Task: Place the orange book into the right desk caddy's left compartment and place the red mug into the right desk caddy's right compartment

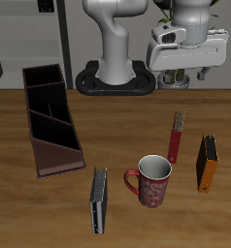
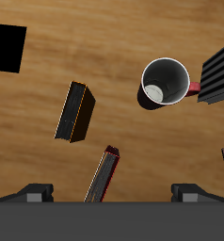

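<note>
Exterior view: gripper (image 1: 182, 77) raised at upper right, fingers blurred. Red mug (image 1: 151, 180) low centre on table (image 1: 117, 116); orange book (image 1: 209, 162) right; desk caddy (image 1: 50, 118) left.
Wrist view: fingers (image 2: 34, 193) spread, empty, tips cropped.

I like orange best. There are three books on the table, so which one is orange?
The orange book, the short one beside the slim red book. The dark grey book lies by the mug.
</note>
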You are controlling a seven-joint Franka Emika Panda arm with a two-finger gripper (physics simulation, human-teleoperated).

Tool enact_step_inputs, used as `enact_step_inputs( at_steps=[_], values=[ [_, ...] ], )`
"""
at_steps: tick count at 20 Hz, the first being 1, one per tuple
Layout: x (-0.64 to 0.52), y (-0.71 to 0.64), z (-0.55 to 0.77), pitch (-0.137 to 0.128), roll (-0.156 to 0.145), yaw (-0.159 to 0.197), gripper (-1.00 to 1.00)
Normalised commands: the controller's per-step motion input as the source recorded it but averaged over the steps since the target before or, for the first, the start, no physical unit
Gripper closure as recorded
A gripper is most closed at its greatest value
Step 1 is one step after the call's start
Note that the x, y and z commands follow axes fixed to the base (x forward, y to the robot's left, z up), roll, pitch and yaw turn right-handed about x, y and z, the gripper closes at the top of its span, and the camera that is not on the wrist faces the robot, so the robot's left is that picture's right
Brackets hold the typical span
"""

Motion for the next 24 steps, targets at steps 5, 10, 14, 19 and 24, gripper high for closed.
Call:
enact_step_inputs(
  at_steps=[5, 10, 14, 19, 24],
  values=[
    [0.21, 0.21, 0.06, -0.041, -0.013, 0.005, -1.0],
    [0.31, 0.2, -0.02, -0.015, -0.047, -0.032, -1.0],
    [0.3, 0.14, -0.1, -0.028, -0.031, -0.007, -1.0],
    [0.23, 0.04, -0.08, 0.002, -0.007, -0.006, -1.0],
    [0.22, 0.05, -0.21, 0.017, -0.028, -0.039, -1.0]
  ],
)
